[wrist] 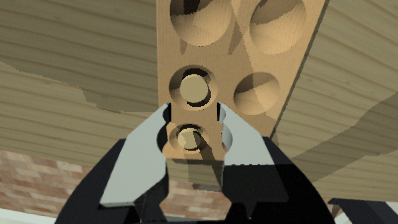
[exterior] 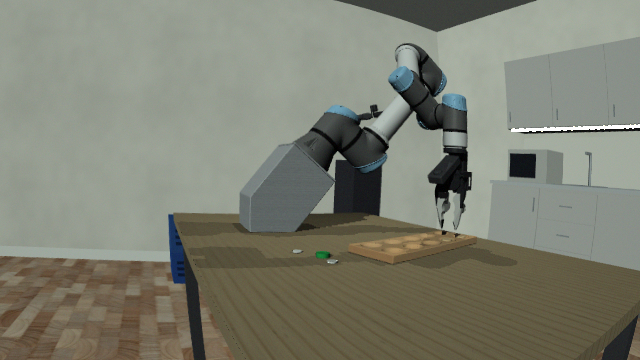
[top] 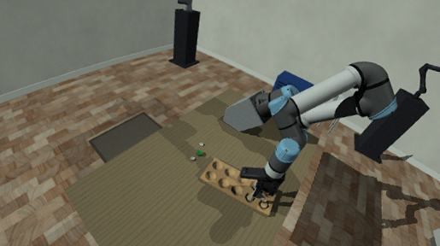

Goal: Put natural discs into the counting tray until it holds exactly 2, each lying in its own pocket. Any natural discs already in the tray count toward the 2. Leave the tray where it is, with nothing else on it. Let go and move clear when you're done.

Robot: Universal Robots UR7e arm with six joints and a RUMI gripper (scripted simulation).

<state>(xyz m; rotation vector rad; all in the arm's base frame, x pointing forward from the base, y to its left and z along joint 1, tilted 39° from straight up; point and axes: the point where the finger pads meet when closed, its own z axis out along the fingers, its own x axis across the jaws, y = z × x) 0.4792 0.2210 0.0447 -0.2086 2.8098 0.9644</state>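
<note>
We look at our fingers first. They are a little way apart and they hold nothing. They hang just above the end of the counting tray (wrist: 227, 60), not touching it.

Right under the gap between our fingers lies one natural disc (wrist: 188, 137). It sits flat in the last pocket at the tray's end. Just past our fingertips lies a second natural disc (wrist: 194, 88), flat in the next pocket of the same row. Each disc has a pocket to itself. The pocket beside the second disc looks bare, and so do the two big pockets farther on.

From the side we see our fingers (exterior: 448, 212) pointing straight down, with their tips just above the far end of the tray (exterior: 395, 255). From up high the tray (top: 209, 174) lies flat on the desk (top: 146, 216), and our fingers (top: 258, 194) hang over its end.

Farther away from our fingers, past the other end of the tray, three small things lie on the desk: a green disc (top: 199, 153) and two small pale discs (top: 193, 158) (top: 201, 144), one on each side of it. They are well apart from the tray.

Our arm (exterior: 400, 110) bends up and back to a grey block (exterior: 280, 195) that rests on the desk.
</note>
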